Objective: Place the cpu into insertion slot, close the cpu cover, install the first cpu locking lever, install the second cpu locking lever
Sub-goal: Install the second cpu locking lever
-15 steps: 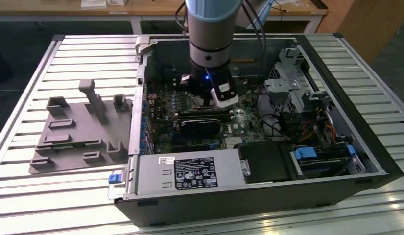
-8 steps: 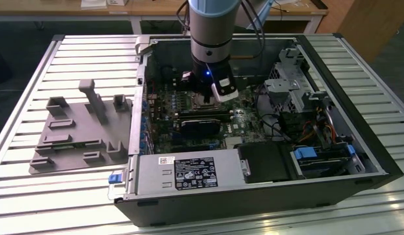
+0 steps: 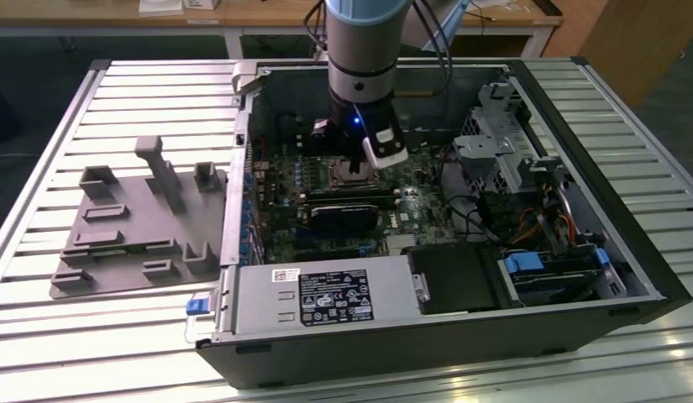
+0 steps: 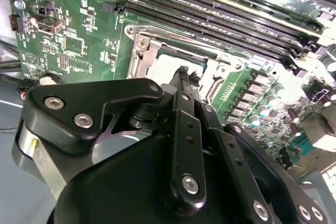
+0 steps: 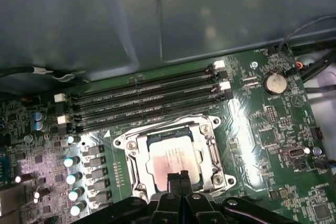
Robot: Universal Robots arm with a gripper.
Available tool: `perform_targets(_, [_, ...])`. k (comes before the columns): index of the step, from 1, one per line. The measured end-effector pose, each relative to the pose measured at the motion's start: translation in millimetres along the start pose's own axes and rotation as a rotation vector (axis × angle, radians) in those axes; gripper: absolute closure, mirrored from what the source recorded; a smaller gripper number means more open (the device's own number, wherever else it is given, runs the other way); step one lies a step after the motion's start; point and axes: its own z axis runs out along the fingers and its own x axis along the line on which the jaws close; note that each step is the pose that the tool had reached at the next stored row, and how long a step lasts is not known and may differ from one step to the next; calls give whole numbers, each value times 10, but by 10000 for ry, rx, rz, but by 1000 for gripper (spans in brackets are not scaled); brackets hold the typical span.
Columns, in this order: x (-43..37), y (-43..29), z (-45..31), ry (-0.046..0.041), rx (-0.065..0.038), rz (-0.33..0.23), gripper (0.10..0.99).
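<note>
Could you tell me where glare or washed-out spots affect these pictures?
In the first wrist view, the chip top is washed pale and the green board shines beside the socket; in the second wrist view, the metal frame glints; in the exterior view, the slatted table reflects bright light.

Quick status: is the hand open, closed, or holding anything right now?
Hand: closed with its fingertips together and nothing between them, poised over the cpu, which sits in the insertion slot under the closed cpu cover.
</note>
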Motion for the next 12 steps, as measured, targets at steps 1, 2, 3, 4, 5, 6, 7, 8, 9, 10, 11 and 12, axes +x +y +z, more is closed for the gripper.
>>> perform_targets(1, [0,6,4,2,5,-13,984])
perform_targets(2, [0,11,7,5,8,-32,984])
perform_targets(3, [0,15,9,10,9,-58,984])
perform_targets(4, [1,18,13,15,8,-89,984])
perform_targets(5, [1,22,15,20,9,-118,984])
perform_targets(6, [2,25,17,25,11,-146,984])
perform_targets(7, [2,29,20,31,12,-177,984])
perform_targets(8, [2,33,23,36,11,-207,984])
perform_targets(9, [3,37,25,42,10,-240,984])
perform_targets(10, [3,41,28,49,10,-274,984])
perform_targets(11, [4,45,30,55,9,-308,984])
perform_targets(12, [4,49,31,59,9,-333,984])
